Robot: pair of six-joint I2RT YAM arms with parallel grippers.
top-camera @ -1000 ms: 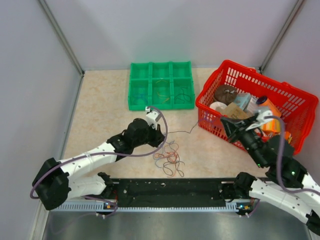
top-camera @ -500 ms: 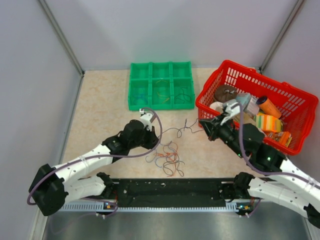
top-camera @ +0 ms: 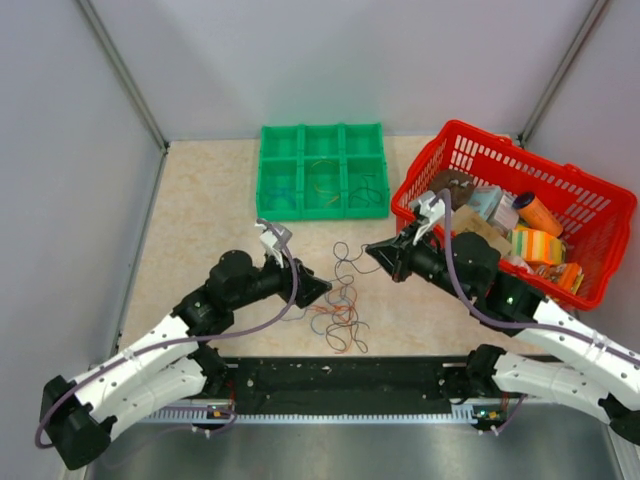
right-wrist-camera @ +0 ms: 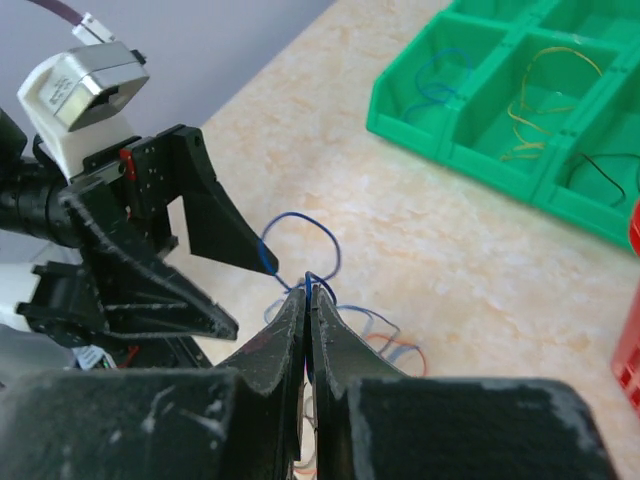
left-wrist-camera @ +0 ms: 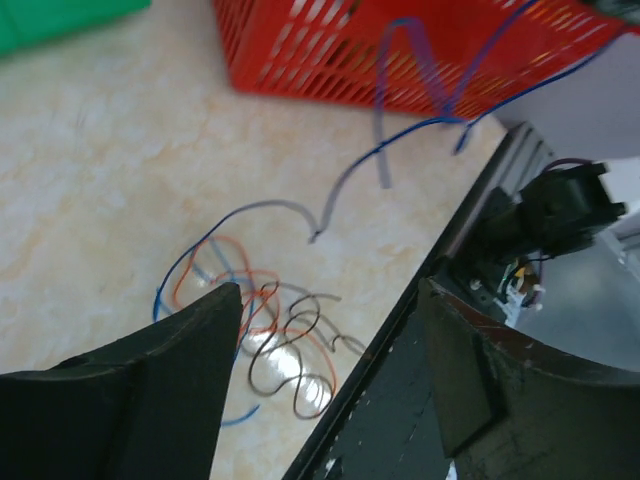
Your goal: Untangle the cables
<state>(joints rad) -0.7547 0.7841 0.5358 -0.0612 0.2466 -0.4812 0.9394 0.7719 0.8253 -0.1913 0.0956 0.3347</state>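
Cables lie in a loose tangle on the table in the top view, between the two arms. We see the left gripper just beside the tangle. The right gripper is further back, with a blue strand curling from its tip.

From the left wrist, we find the jaws wide apart with nothing between them. The tangle rests on the table below, and the blue strand hangs before the red basket.

From the right wrist, we see the jaws pinched together on the blue strand, near the green tray.
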